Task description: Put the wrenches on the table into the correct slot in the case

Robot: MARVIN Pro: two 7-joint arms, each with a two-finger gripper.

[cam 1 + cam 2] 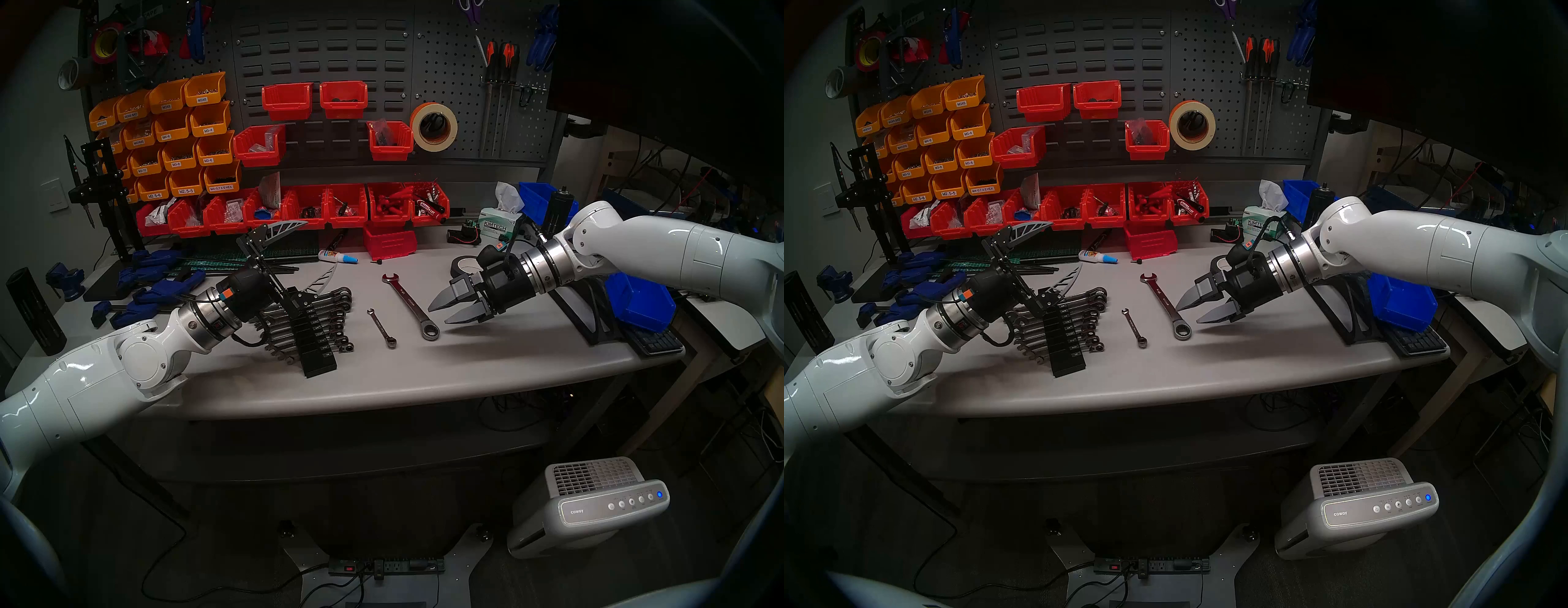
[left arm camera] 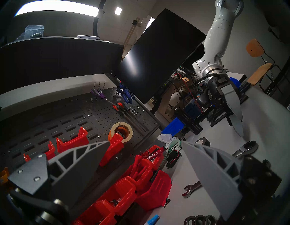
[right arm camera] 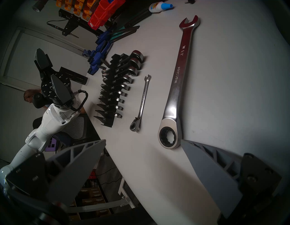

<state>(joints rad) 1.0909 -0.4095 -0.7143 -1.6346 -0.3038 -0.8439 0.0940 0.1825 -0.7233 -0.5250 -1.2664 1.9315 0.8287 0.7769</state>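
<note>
The left gripper (image 1: pixel 292 254) hangs above the case (image 1: pixel 312 329), jaws spread wide and empty, pointing up and away, presumably to keep clear of the racked wrenches beneath them. Just right of the case on the counter (image 1: pixel 488 365) lies the short wrench (image 1: pixel 382 328), then the long wrench (image 1: pixel 410 306) (ring end nearest). The right gripper (image 1: pixel 443 312), jaws wide and empty, angles down beside that ring end, probably to take it first.

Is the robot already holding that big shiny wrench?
No, the big wrench lies flat on the table, with the open right gripper beside it.
</note>
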